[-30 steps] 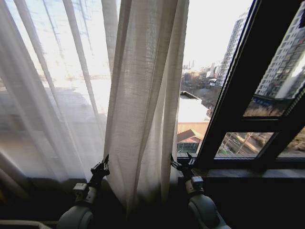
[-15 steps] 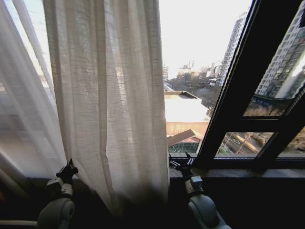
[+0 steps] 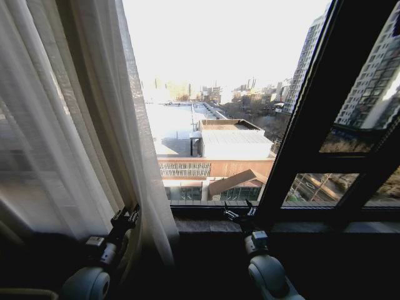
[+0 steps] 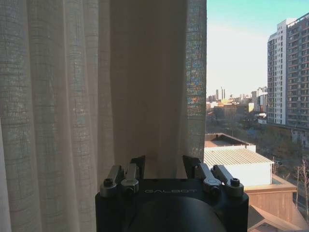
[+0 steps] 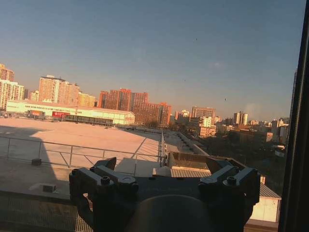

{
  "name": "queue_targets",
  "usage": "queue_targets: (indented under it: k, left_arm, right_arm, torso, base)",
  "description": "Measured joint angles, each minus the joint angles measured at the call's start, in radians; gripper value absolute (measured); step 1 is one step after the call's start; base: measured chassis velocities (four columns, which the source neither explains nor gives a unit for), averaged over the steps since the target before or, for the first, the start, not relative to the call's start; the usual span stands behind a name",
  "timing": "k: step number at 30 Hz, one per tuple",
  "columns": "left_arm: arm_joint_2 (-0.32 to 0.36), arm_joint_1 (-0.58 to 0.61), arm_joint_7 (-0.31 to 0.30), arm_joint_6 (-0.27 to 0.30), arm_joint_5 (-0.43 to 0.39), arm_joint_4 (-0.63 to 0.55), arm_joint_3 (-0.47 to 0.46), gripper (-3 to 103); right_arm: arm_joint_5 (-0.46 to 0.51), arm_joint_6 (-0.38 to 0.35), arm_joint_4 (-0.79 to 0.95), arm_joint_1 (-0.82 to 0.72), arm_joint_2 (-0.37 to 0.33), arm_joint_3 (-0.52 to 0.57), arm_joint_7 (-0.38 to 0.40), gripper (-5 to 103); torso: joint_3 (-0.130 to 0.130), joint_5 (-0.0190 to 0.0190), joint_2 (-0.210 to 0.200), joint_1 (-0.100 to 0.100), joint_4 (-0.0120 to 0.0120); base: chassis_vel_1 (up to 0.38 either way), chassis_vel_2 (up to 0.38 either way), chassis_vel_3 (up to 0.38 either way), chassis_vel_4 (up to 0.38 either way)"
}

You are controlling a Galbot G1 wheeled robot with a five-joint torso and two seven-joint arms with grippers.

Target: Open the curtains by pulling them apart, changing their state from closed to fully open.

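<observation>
Item: the curtains (image 3: 75,125). Sheer white woven fabric in long pleats, gathered on the left side of the dark window frame bar (image 3: 306,125), with bare glass between the two. Long axis vertical; the pleats run top to bottom and lean slightly, the hem flaring outward near the window sill (image 3: 206,224). In the left wrist view the fabric (image 4: 96,87) hangs close ahead, its free edge ending where sky and towers begin.

Item: left gripper (image 3: 125,217). Low beside the curtain hem, well to the left of the frame bar, touching or nearly touching the fabric; which of the two cannot be told. In the left wrist view its fingers (image 4: 137,166) stand spread, with cloth ahead of the gap but nothing visibly pinched.

Item: right gripper (image 3: 237,214). At the sill, just left of the foot of the frame bar, apart from any fabric. Fingers (image 5: 104,166) spread, holding nothing, with open glass and rooftops beyond.

Step in hand, as judged: the pulling-aside of the left-hand fabric looks at or near its end, since the pane up to the frame bar is uncovered. No second panel can be made out to the right of the bar, so whether the task is complete cannot be told.

Next move calls for, as judged: checking the left bunch sits fully gathered, and a sideways sweep low on the cloth if it does not.
</observation>
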Motion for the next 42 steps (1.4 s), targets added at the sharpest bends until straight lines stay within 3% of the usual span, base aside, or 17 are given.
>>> queue_targets:
  k: [1, 3, 4, 8, 10, 13, 15, 24, 29, 31, 34, 42]
  left_arm:
    - [0.005, -0.010, -0.024, 0.003, 0.000, 0.010, 0.009, 47]
    - [0.018, -0.050, -0.107, 0.012, -0.001, 0.048, 0.034, 58]
    - [0.018, -0.050, -0.107, 0.012, -0.001, 0.048, 0.034, 58]
    - [0.023, -0.121, -0.245, 0.066, -0.002, 0.102, 0.079, 80]
    - [0.024, -0.141, -0.257, 0.073, -0.003, 0.116, 0.093, 80]
    - [0.030, -0.198, -0.265, 0.077, -0.004, 0.168, 0.131, 96]
    - [0.033, -0.222, -0.265, 0.077, -0.005, 0.190, 0.146, 98]
    - [0.050, -0.374, -0.241, 0.037, -0.031, 0.339, 0.188, 103]
    - [0.059, -0.443, -0.203, 0.005, -0.048, 0.417, 0.198, 89]
    - [0.060, -0.462, -0.195, 0.004, -0.053, 0.437, 0.204, 78]
    - [0.060, -0.466, -0.190, 0.004, -0.054, 0.443, 0.209, 73]
    - [0.060, -0.476, -0.182, 0.006, -0.056, 0.456, 0.218, 40]
  right_arm:
    - [0.000, 0.001, -0.002, 0.000, 0.001, 0.000, 0.000, 100]
    - [-0.001, 0.001, -0.012, 0.000, 0.002, -0.003, 0.001, 100]
    - [-0.001, 0.001, -0.012, 0.000, 0.002, -0.003, 0.001, 100]
    - [-0.010, 0.001, -0.027, 0.008, 0.005, -0.016, 0.001, 100]
    - [-0.013, 0.001, -0.030, 0.010, 0.006, -0.020, 0.001, 100]
    - [-0.021, 0.001, -0.033, 0.012, 0.009, -0.026, 0.002, 100]
    - [-0.024, 0.001, -0.034, 0.012, 0.008, -0.028, 0.002, 100]
    - [-0.043, 0.000, -0.046, 0.008, 0.003, -0.024, 0.006, 100]
    - [-0.044, -0.002, -0.049, 0.011, 0.004, -0.020, 0.008, 100]
    - [-0.045, -0.002, -0.053, 0.014, 0.008, -0.018, 0.008, 100]
    - [-0.045, -0.002, -0.054, 0.017, 0.010, -0.016, 0.008, 100]
    - [-0.045, -0.002, -0.060, 0.020, 0.013, -0.006, 0.009, 100]
  torso:
    - [0.000, 0.0000, 0.000, 0.000, -0.0001]
    - [0.000, 0.0000, 0.000, 0.000, 0.0000]
    - [0.000, 0.0000, 0.000, 0.000, 0.0000]
    - [0.000, -0.0002, 0.000, 0.000, 0.0001]
    - [0.000, -0.0001, 0.000, 0.000, 0.0000]
    - [0.000, 0.0000, 0.000, 0.000, 0.0000]
    - [0.000, -0.0001, 0.000, 0.000, -0.0001]
    - [0.000, -0.0001, 0.000, 0.000, -0.0001]
    - [0.000, -0.0001, 0.000, 0.000, -0.0001]
    - [0.000, 0.0000, 0.000, 0.000, -0.0001]
    - [0.000, 0.0000, 0.000, 0.000, -0.0001]
    - [0.000, -0.0001, 0.000, 0.000, 0.0000]
  base:
    - [0.000, 0.000, 0.000, 0.000]
    - [0.000, 0.000, 0.000, 0.000]
    - [0.000, 0.000, 0.000, 0.000]
    - [0.000, 0.000, 0.000, 0.000]
    - [0.000, 0.000, 0.000, 0.000]
    - [0.000, 0.000, 0.000, 0.000]
    - [0.000, 0.000, 0.000, 0.000]
    - [0.000, 0.000, 0.000, 0.000]
    - [0.000, 0.000, 0.000, 0.000]
    - [0.000, 0.000, 0.000, 0.000]
    - [0.000, 0.000, 0.000, 0.000]
    - [0.000, 0.000, 0.000, 0.000]
